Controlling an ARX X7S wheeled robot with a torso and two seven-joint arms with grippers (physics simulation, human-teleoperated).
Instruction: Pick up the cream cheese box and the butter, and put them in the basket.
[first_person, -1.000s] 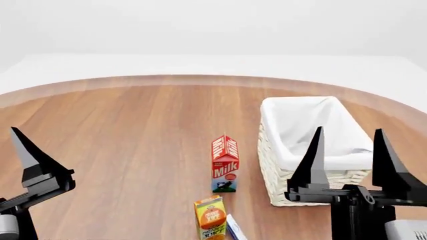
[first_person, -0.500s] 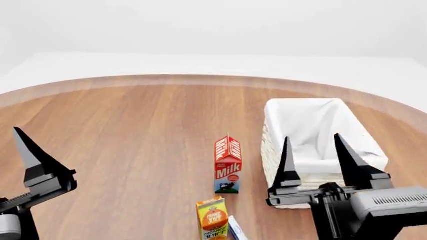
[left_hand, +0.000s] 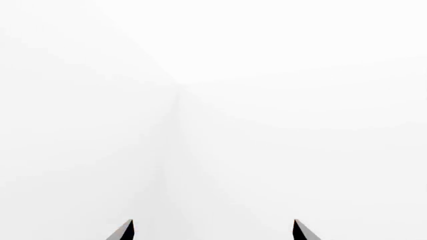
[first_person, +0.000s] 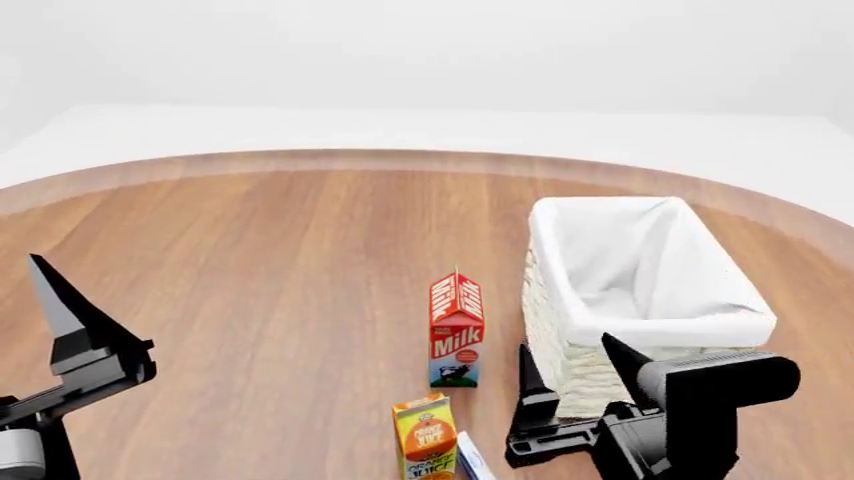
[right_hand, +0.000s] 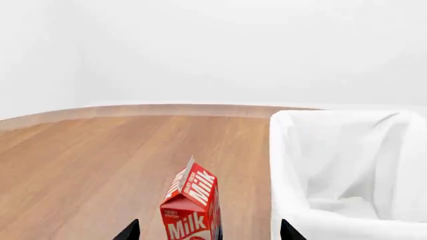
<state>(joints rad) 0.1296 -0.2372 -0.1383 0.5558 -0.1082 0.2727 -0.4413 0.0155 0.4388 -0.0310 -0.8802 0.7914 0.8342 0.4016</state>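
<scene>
Change: over the last second our right claw (first_person: 571, 378) has come down from in front of the basket (first_person: 727, 325) and swung toward our left, so it now sits low beside the basket's near left corner, close to the packages at the bottom of the head view.
Meaning for the task: we judge this is the approach to the first pick; nothing is lifted yet and the basket's liner shows nothing inside it.
Right claw: its fingers stand apart and hold nothing; in the right wrist view only the two tips show, with the milk carton (right_hand: 191, 207) between and beyond them.
Left claw: raised at our left (first_person: 80, 330), unchanged in place; its wrist view shows two tips apart against blank white, gripping nothing.
Cream cheese box: we take the white-and-blue sliver (first_person: 473, 458) touching or just beside the orange juice carton (first_person: 424, 438), at the head view's bottom edge, to be it.
Its heading and long axis: mostly cut off, so we cannot tell how it lies.
Butter: not visible in any current view; we cannot place it.
Basket axis: its long side runs away from us, on the right of the tabletop (first_person: 240, 280).
Next need: we would have to look lower to find both targets.
</scene>
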